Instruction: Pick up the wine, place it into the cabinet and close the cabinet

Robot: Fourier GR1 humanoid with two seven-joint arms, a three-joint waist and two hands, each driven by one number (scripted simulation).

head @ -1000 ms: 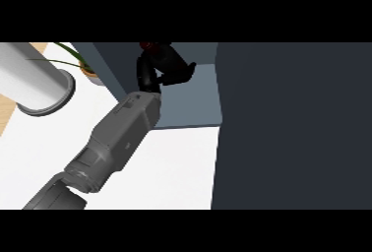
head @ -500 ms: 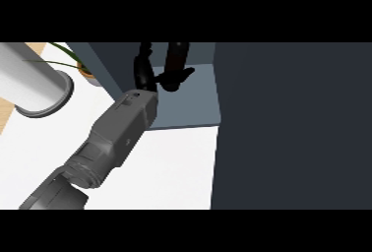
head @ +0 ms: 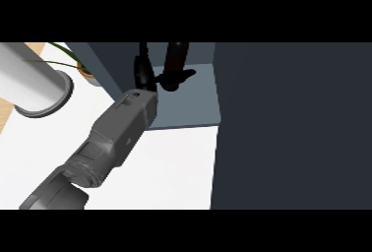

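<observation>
cabinet door dark, fills my right | plant and grey cylinder at left | wine upright inside cabinet | my left hand fingers straight, beside wine, holding nothing

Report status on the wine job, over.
Left hand open, inside cabinet. Wine bottle upright on the shelf beside it. Right hand out of view. Cabinet not yet closed; my left arm is in the way.
</observation>
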